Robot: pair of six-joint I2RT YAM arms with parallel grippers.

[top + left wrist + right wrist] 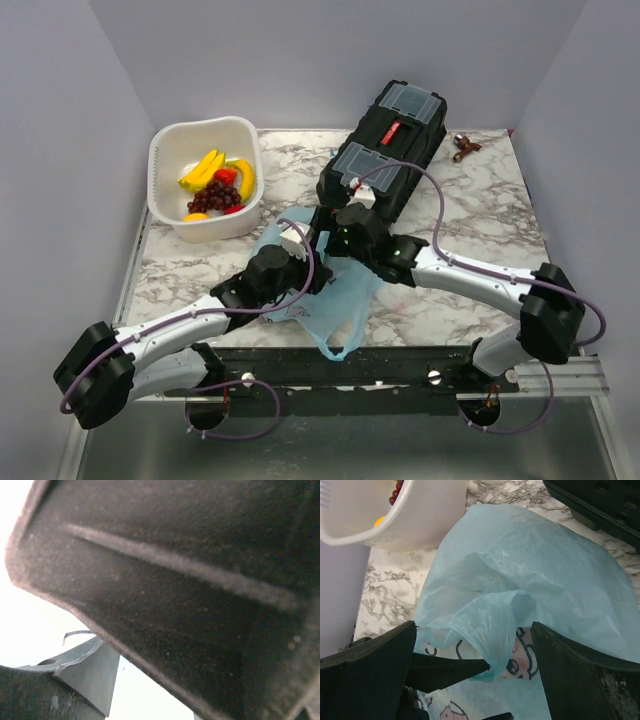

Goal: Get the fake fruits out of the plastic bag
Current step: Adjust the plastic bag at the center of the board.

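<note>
The crinkly light-blue plastic bag (335, 300) lies centre frame; the right gripper (472, 630) gapes astride its fold; the left gripper (298, 243) cannot be read; colourful plastic fake fruits (215, 185) sit upper left in a white basket (200, 124); closing jaws could snag film, dragging the bag.

From above, the light is even and diffuse and comes from overhead. The marble table (470, 210) is bright without glare, and the arms (470, 275) cast only soft, faint shadows. The walls carry a cool lilac tint. Detail is sharp, with little bending at the edges.

The left wrist view is almost wholly a dark surface (175, 605), grainy and out of focus, close to the lens. The background at left is blown out to plain white.

The right wrist view is well lit. The bag (545, 580) shows crisp creases, the basket (420, 515) is nearly overexposed, and the fingers (580, 680) in front are dark and slightly soft.
</note>
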